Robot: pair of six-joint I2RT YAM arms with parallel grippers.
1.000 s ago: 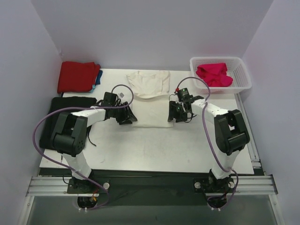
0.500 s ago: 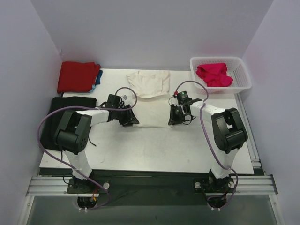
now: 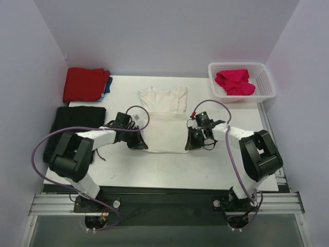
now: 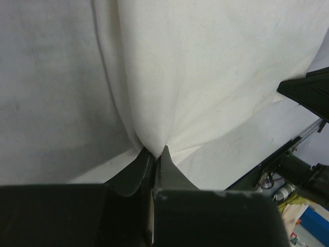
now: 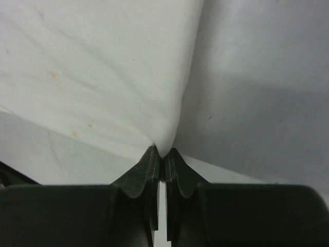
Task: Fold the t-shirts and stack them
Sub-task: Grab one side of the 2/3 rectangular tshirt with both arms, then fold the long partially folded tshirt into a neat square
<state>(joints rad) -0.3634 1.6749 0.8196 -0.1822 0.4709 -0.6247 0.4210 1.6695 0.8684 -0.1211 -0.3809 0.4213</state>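
A cream-white t-shirt (image 3: 163, 121) lies flat in the middle of the table, its collar end toward the back. My left gripper (image 3: 140, 144) is shut on the shirt's near left corner, and the cloth (image 4: 195, 77) puckers into the closed jaws. My right gripper (image 3: 188, 144) is shut on the near right corner, with the fabric (image 5: 103, 77) pinched between its fingertips (image 5: 152, 157). A red t-shirt (image 3: 85, 83) lies folded at the back left on top of a blue one (image 3: 107, 85). A magenta-pink t-shirt (image 3: 234, 82) is bunched in the basket.
A white plastic basket (image 3: 266, 87) stands at the back right corner. A black cloth (image 3: 72, 126) lies at the table's left edge. Purple cables loop over both arms. The walls close in on the left, right and back.
Both grippers closed on the shirt's near corners and drew them toward the near edge. The cream-white shirt now lies longer and flatter than a second ago.
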